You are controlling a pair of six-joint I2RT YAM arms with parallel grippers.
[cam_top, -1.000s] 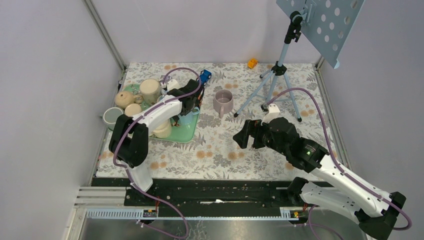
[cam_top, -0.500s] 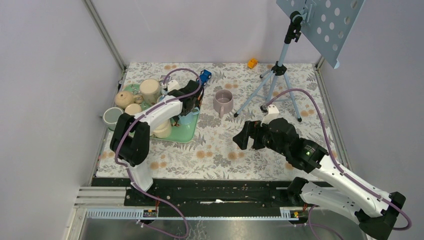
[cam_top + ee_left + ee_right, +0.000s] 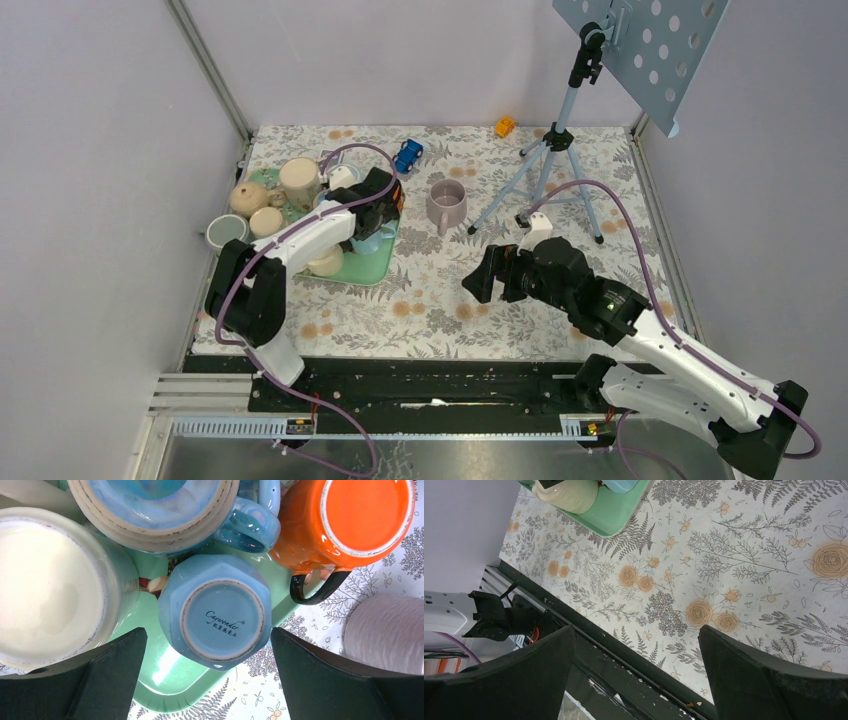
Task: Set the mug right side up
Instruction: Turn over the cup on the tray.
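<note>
A light blue eight-sided mug (image 3: 217, 622) stands upside down at the near right corner of the green tray (image 3: 165, 690), its printed base facing up. My left gripper (image 3: 208, 630) hovers directly above it, open, one finger on each side and nothing held. From above, the left gripper (image 3: 376, 212) covers most of that mug (image 3: 372, 238). My right gripper (image 3: 483, 275) hangs open and empty over the flowered cloth in the middle of the table, well apart from the tray.
An upside-down orange mug (image 3: 357, 522), a glazed blue mug (image 3: 160, 510) and a cream cup (image 3: 50, 585) crowd the tray. A lilac mug (image 3: 446, 203) stands upright on the cloth. A tripod (image 3: 548, 160), a blue toy car (image 3: 407, 155) and an orange toy (image 3: 505, 126) stand farther back.
My left arm has swung slightly, bringing its gripper a bit nearer over the tray and uncovering the blue toy car. My right gripper crept a little left.
</note>
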